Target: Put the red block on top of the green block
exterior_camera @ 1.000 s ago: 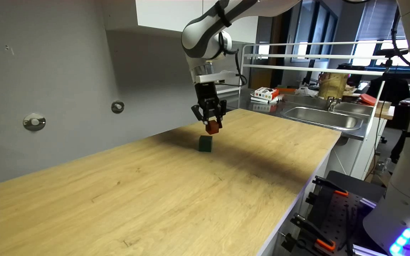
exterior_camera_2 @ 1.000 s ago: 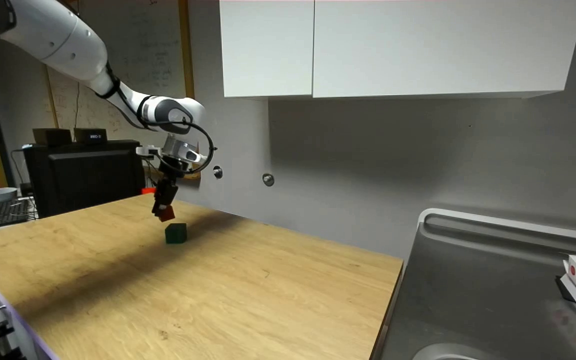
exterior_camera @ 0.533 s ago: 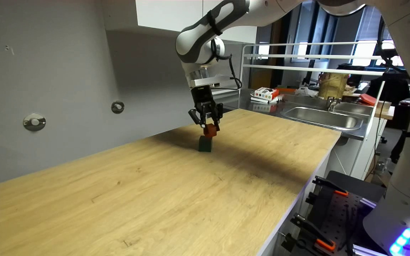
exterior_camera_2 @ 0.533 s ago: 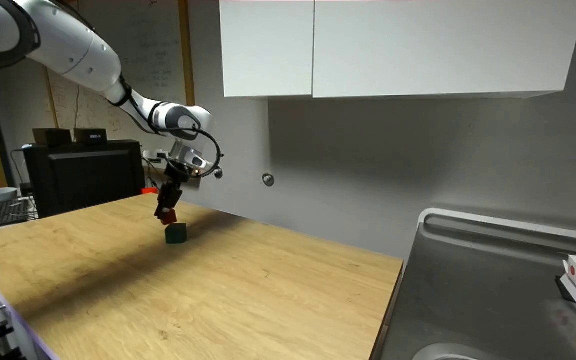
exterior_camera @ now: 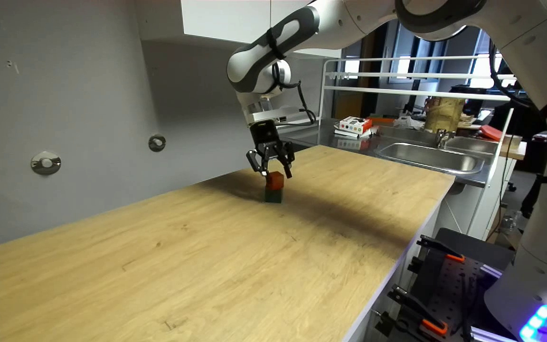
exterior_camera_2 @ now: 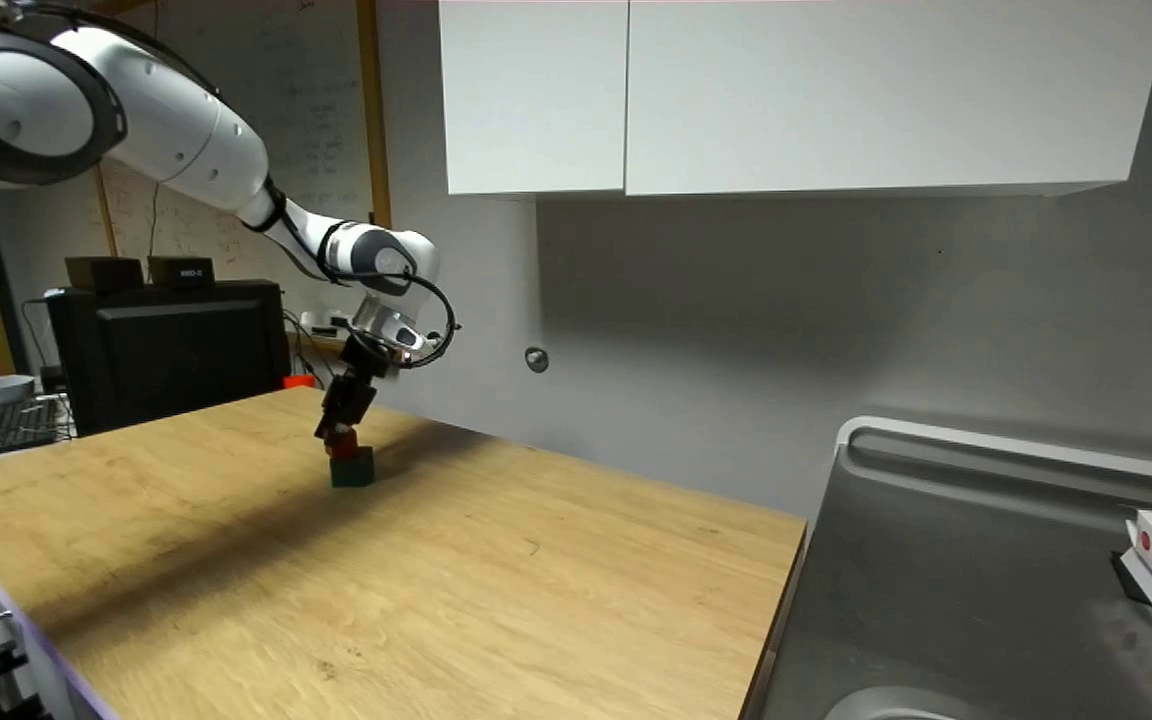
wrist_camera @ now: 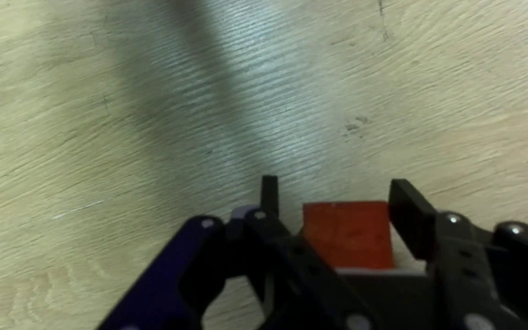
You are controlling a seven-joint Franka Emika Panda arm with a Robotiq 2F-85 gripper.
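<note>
The red block (exterior_camera: 275, 181) sits on top of the green block (exterior_camera: 273, 196), which stands on the wooden tabletop. In an exterior view the red block (exterior_camera_2: 343, 444) is partly hidden by a finger, above the green block (exterior_camera_2: 353, 468). My gripper (exterior_camera: 278, 175) is open, with its fingers on either side of the red block. In the wrist view the gripper (wrist_camera: 336, 196) shows a gap between the left finger and the red block (wrist_camera: 351, 233); the right finger is close to or touching the block's side. The green block is almost wholly hidden there beneath the red one.
The wooden tabletop (exterior_camera: 183, 266) runs along a grey wall (exterior_camera: 88, 118). White cabinets (exterior_camera_2: 786, 100) hang above. A metal sink (exterior_camera: 430, 156) and a small box (exterior_camera: 355, 125) stand beyond the table's end. A black monitor (exterior_camera_2: 186, 360) stands behind the table.
The gripper has come down with the red block onto the green block. Its fingers have opened and the red block now rests on the green one.
</note>
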